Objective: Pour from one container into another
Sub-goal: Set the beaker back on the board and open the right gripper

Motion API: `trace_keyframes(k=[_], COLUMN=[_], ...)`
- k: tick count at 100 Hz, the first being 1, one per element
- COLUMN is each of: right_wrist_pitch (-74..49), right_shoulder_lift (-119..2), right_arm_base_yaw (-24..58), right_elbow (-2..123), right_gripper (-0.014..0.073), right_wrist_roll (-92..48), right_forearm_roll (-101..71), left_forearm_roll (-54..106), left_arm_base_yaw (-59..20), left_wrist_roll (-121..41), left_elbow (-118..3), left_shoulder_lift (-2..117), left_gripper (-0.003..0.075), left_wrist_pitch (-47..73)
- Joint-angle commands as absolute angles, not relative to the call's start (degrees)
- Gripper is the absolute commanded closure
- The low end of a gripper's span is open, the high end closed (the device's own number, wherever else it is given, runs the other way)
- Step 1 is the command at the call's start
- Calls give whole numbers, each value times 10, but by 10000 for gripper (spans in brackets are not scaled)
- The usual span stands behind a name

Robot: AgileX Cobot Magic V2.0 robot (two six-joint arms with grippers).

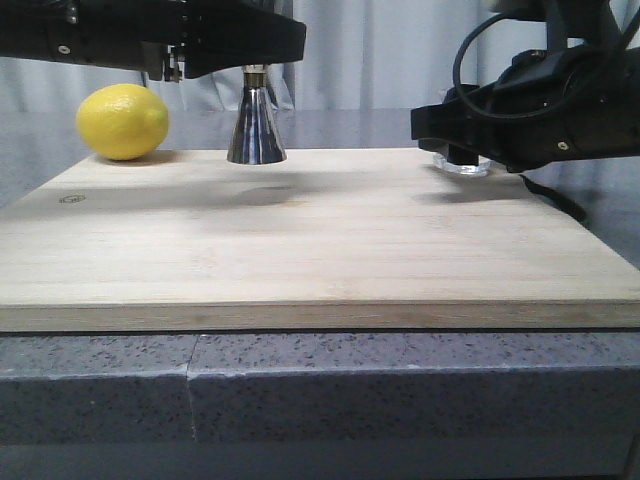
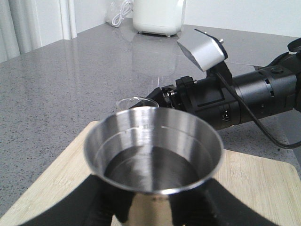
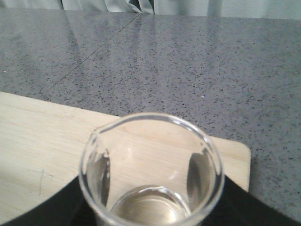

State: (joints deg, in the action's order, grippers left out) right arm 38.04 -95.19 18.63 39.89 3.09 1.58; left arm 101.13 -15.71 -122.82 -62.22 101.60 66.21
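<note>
Front view: the steel jigger [image 1: 256, 128] is held up over the back of the bamboo cutting board [image 1: 300, 250], clasped about its upper cup by the left end effector [image 1: 240, 45], seemingly as the receiver. The glass beaker [image 1: 462, 163] sits at the board's back right corner, grasped by the right end effector [image 1: 470, 135], its base apparently on the wood. Between them the board lies bare, giving room to carry the beaker across. A lemon [image 1: 122, 121] rests beyond the jigger, out of that path. The board's right edge is close to the beaker.

Both arms matte black; right arm [image 2: 254, 101]: black cable, silver camera housing [image 2: 202, 49], small screws.
</note>
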Motion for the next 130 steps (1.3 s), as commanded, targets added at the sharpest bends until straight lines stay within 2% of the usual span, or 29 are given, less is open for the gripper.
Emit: trace_keyframes(k=[1,45,80,93,108,130], right_wrist_pitch=[432,412,409,403,343,188], right_shoulder_lift=[-932,-932,-932,-929,-906,-841], right_arm_base_yaw=[188,188,188,188,188,190], right_elbow=[412,412,412,412,412,412], right_gripper=[271,261,178,106,36,36], right_wrist_roll=[33,33,32,32,32,35], right_forearm_roll=[25,40,43,43,46,48], left_forearm_roll=[1067,1067,1067,1067,1067,1067], left_arm_base_yaw=[-162,-162,-162,-162,-162,-162], left_wrist_roll=[-1228,-1228,-1228,-1228,-1228,-1228], left_elbow=[-639,-639,-639,-639,-639,-639], left_shoulder_lift=[994,994,994,994,994,994], left_gripper=[491,491,491,491,491,491], left_wrist_pitch=[714,714,714,714,714,714])
